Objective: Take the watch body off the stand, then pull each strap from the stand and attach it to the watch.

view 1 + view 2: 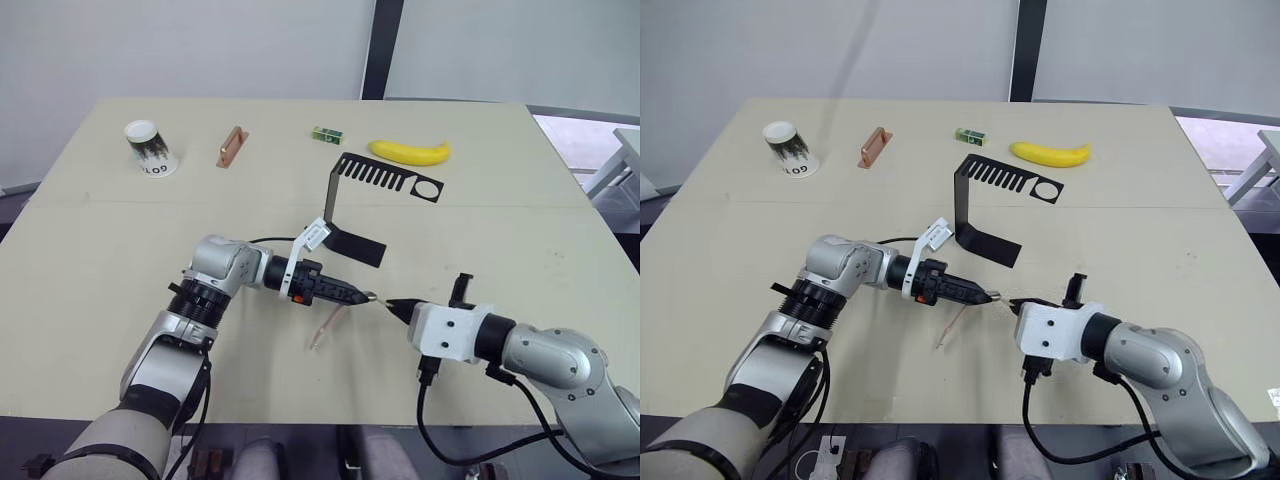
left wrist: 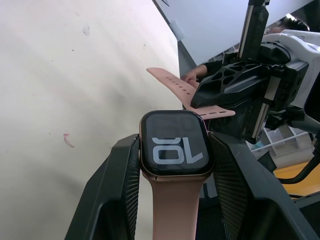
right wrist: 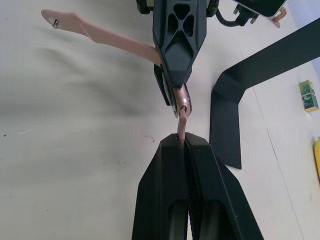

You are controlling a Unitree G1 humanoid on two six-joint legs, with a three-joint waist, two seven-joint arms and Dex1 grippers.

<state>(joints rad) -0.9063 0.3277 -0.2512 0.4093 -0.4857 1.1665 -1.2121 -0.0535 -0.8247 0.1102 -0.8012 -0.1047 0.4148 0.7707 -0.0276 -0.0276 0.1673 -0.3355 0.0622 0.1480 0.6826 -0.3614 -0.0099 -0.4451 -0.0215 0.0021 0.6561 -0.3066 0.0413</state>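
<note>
My left gripper (image 1: 362,296) is shut on the watch body (image 2: 175,150), a small rose-gold case with a lit screen, held above the table's middle. One pinkish strap (image 1: 328,325) is joined to the watch and sticks out sideways, clear of the tabletop. My right gripper (image 3: 182,141) is shut on the second strap (image 2: 176,84). It holds the strap's short exposed end (image 3: 183,120) right against the free edge of the watch body (image 3: 184,102). The two grippers meet tip to tip. The black stand (image 1: 345,215) sits just behind them with nothing on it.
Along the far side of the table (image 1: 100,300) lie an upside-down paper cup (image 1: 150,147), a copper-brown block (image 1: 231,146), a small green box (image 1: 326,134) and a banana (image 1: 410,152). The stand's slotted top plate (image 1: 390,178) overhangs toward the banana.
</note>
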